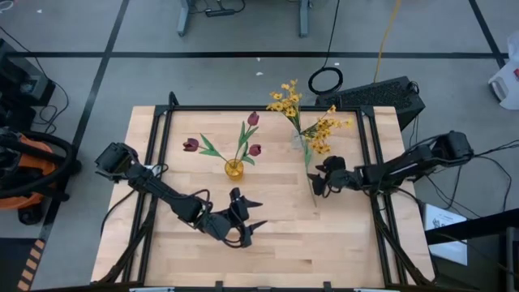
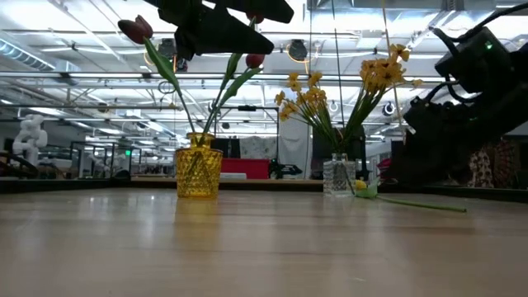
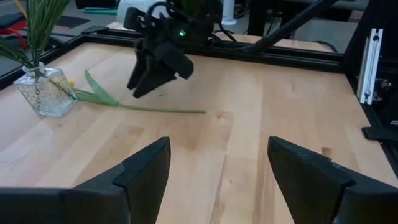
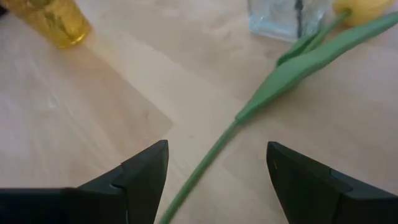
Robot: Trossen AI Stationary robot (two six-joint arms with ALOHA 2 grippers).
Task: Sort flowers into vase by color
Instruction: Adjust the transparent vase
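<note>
I'm hovering the right hand (image 1: 318, 183) over the counter (image 1: 349, 243), fingers spread apart, holding nothing. In its wrist view the green stem (image 4: 205, 165) of the yellow tulip (image 4: 364, 9) is running right between the two fingers, lying flat on the wood. The bloom end is resting against the clear glass vase (image 4: 287, 17), which is already carrying the yellow sprays (image 1: 312, 122). The stem's leaf (image 3: 99, 92) is lying near the vase too.

Left hand (image 1: 247, 225) is waiting well above the near middle of the counter, fingers wide, empty.

The three dark red tulips (image 1: 253, 149) are already standing in the yellow vase (image 1: 233, 169), so by my reading the yellow tulip is the last one left to sort.

Handling guess: the flower looks light, with a thin plastic stem that's probably springy and a bit slick, so it could roll or flick out of a pinch. I'd be taking it on bare stem below the leaf, not on the soft bloom. The glass vase looks small and tippy with tall sprays in it, so bumping it is the risk.
</note>
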